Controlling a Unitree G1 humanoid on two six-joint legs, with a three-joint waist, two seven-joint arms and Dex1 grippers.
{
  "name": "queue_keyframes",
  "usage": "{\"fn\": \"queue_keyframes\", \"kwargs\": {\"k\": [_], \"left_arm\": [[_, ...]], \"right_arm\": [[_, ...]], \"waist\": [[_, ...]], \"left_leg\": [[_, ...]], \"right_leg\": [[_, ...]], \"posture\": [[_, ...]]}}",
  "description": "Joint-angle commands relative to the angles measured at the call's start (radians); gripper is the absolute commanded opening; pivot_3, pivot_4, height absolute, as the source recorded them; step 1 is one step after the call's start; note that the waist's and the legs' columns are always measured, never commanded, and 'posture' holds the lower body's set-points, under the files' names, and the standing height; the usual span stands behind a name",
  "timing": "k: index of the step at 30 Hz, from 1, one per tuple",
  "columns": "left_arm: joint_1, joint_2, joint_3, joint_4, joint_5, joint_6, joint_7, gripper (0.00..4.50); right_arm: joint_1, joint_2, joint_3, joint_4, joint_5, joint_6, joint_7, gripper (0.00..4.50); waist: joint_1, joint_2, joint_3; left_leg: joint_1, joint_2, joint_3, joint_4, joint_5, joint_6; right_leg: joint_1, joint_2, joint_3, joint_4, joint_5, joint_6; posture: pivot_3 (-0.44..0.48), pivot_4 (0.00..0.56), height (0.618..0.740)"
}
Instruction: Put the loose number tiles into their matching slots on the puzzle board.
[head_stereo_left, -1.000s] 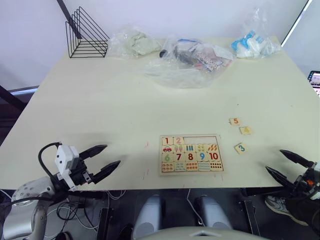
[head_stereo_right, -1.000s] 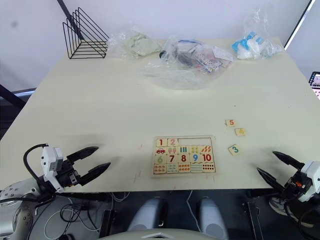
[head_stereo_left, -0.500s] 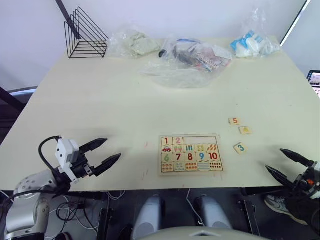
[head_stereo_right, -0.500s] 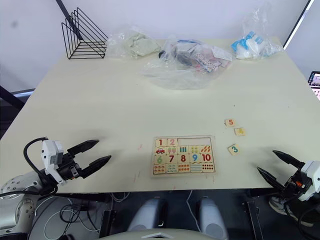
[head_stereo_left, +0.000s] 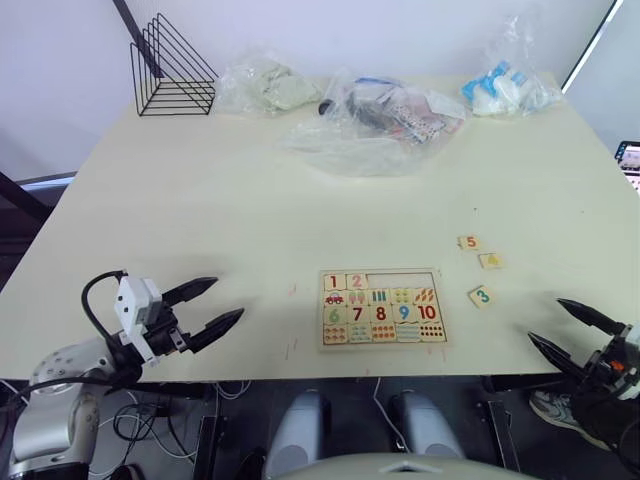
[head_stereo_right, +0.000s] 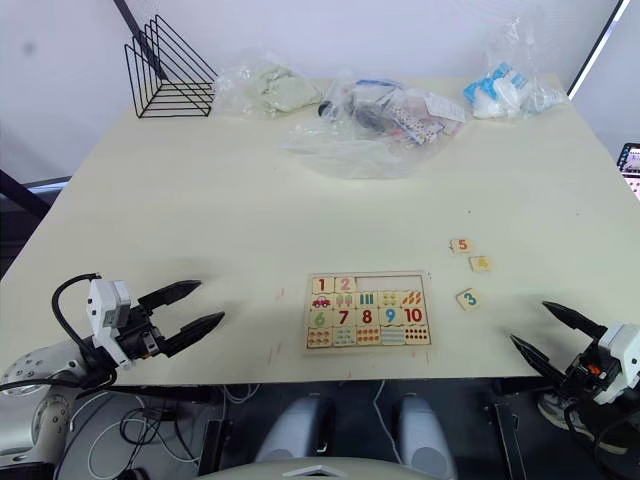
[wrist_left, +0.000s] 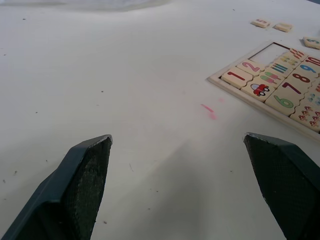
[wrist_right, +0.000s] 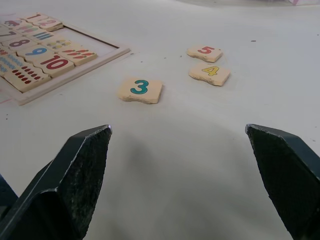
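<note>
The puzzle board (head_stereo_left: 323, 318) lies near the table's front edge, in the middle. Tiles 1 (head_stereo_left: 335, 282) and 2 (head_stereo_left: 356, 281) sit in its top row, and the other slots (head_stereo_left: 405, 281) of that row are empty. Three loose number tiles lie to the board's right: 5 (head_stereo_left: 468, 242), 4 (head_stereo_left: 490, 260) and 3 (head_stereo_left: 481, 295). My left gripper (head_stereo_left: 227, 298) is open at the front left, well left of the board. My right gripper (head_stereo_left: 545, 320) is open at the front right, a little short of tile 3 (wrist_right: 140, 90).
A black wire rack (head_stereo_left: 170, 70) stands at the back left. Clear plastic bags (head_stereo_left: 375, 120) with small items lie across the back, one more at the back right (head_stereo_left: 505, 88). The table's front edge (head_stereo_left: 300, 377) runs just behind both grippers.
My left gripper has edged slightly forward over the table. The right gripper, the tiles and the board are where they were.
</note>
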Motion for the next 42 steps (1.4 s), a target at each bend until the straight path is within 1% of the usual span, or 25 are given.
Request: {"fn": "queue_keyframes", "kwargs": {"k": [1, 6, 9, 12, 15, 20, 25, 30, 33, 37, 40, 42], "left_arm": [[0.004, 0.015, 0.012, -0.021, -0.006, -0.018, -0.003, 4.46], [0.001, 0.015, 0.014, -0.026, -0.020, -0.012, -0.010, 4.46], [-0.007, 0.023, 0.004, -0.027, -0.020, -0.021, -0.032, 4.46], [-0.043, 0.054, -0.042, -0.023, -0.003, -0.054, -0.109, 4.46], [-0.085, 0.074, -0.075, -0.008, 0.002, -0.076, -0.160, 4.46], [-0.175, 0.100, -0.137, 0.034, 0.007, -0.127, -0.260, 4.46], [-0.272, 0.119, -0.185, 0.075, -0.004, -0.160, -0.362, 4.46], [-0.370, 0.140, -0.212, 0.152, -0.010, -0.186, -0.467, 4.46], [-0.407, 0.148, -0.228, 0.188, -0.016, -0.200, -0.497, 4.46], [-0.420, 0.173, -0.258, 0.204, -0.054, -0.214, -0.498, 4.46], [-0.420, 0.196, -0.282, 0.219, -0.076, -0.236, -0.498, 4.50], [-0.423, 0.207, -0.294, 0.232, -0.089, -0.248, -0.498, 4.50]], "right_arm": [[-0.002, -0.002, -0.017, -0.016, 0.010, -0.017, 0.002, 4.50], [-0.004, 0.000, -0.015, -0.021, 0.011, -0.015, 0.003, 4.50], [-0.001, 0.007, -0.006, -0.058, 0.012, -0.001, -0.012, 4.50], [0.013, 0.045, 0.046, -0.178, -0.018, 0.046, -0.100, 4.50], [0.029, 0.070, 0.086, -0.273, -0.033, 0.093, -0.163, 4.50], [0.054, 0.111, 0.166, -0.434, -0.090, 0.222, -0.331, 4.50], [0.052, 0.134, 0.234, -0.499, -0.180, 0.317, -0.472, 4.50], [0.041, 0.167, 0.259, -0.544, -0.235, 0.427, -0.613, 4.50], [0.043, 0.173, 0.267, -0.574, -0.245, 0.487, -0.657, 4.50], [0.044, 0.173, 0.269, -0.584, -0.248, 0.492, -0.672, 4.50], [0.040, 0.173, 0.270, -0.584, -0.251, 0.500, -0.685, 3.70], [0.038, 0.170, 0.269, -0.583, -0.258, 0.495, -0.689, 2.78]], "waist": [[0.000, 0.000, 0.000], [0.000, 0.000, 0.000], [0.000, 0.000, 0.000], [0.000, 0.000, 0.000], [0.001, 0.000, 0.000], [0.001, 0.000, 0.000], [0.001, 0.000, 0.000], [0.000, 0.000, 0.000], [-0.001, 0.000, 0.000], [-0.001, 0.000, 0.000], [-0.001, 0.000, 0.000], [-0.001, 0.000, 0.000]], "left_leg": [[0.000, 0.000, 0.000, 0.000, 0.000, 0.000], [0.000, 0.000, 0.000, 0.000, 0.000, 0.000], [0.000, 0.000, 0.000, 0.000, 0.000, 0.000], [0.000, 0.000, 0.000, 0.000, 0.000, 0.000], [0.000, 0.000, -0.001, 0.000, 0.000, 0.000], [-0.001, 0.000, -0.001, 0.000, 0.000, 0.000], [-0.001, 0.000, 0.000, 0.000, 0.000, 0.000], [-0.001, -0.001, -0.001, 0.000, 0.000, 0.000], [-0.002, -0.001, -0.001, 0.000, 0.000, 0.000], [-0.002, -0.001, -0.001, 0.000, 0.000, 0.000], [-0.002, -0.001, -0.001, 0.000, 0.000, 0.000], [-0.002, 0.000, -0.001, 0.000, 0.000, 0.000]], "right_leg": [[0.000, 0.000, 0.000, 0.000, 0.000, 0.000], [0.000, 0.000, 0.000, 0.000, 0.000, 0.000], [0.000, 0.000, 0.000, 0.000, 0.000, 0.000], [0.000, 0.000, 0.000, 0.000, 0.000, 0.000], [0.000, 0.000, 0.000, 0.000, 0.000, 0.000], [-0.001, 0.000, 0.000, 0.000, 0.000, 0.000], [-0.001, 0.000, 0.000, 0.000, 0.000, 0.000], [-0.002, 0.001, -0.001, 0.000, 0.000, 0.000], [-0.002, 0.002, -0.001, 0.000, 0.000, 0.000], [-0.002, 0.002, -0.001, 0.000, 0.000, 0.000], [-0.002, 0.002, -0.001, 0.000, 0.000, 0.000], [-0.002, 0.002, -0.001, 0.000, 0.000, 0.000]], "posture": [[0.000, 0.150, 0.740], [0.000, 0.150, 0.740], [0.000, 0.150, 0.740], [0.000, 0.150, 0.740], [0.000, 0.150, 0.740], [0.000, 0.150, 0.740], [0.000, 0.150, 0.740], [0.000, 0.150, 0.740], [0.000, 0.150, 0.740], [0.000, 0.150, 0.740], [0.000, 0.150, 0.740], [0.000, 0.150, 0.740]]}}
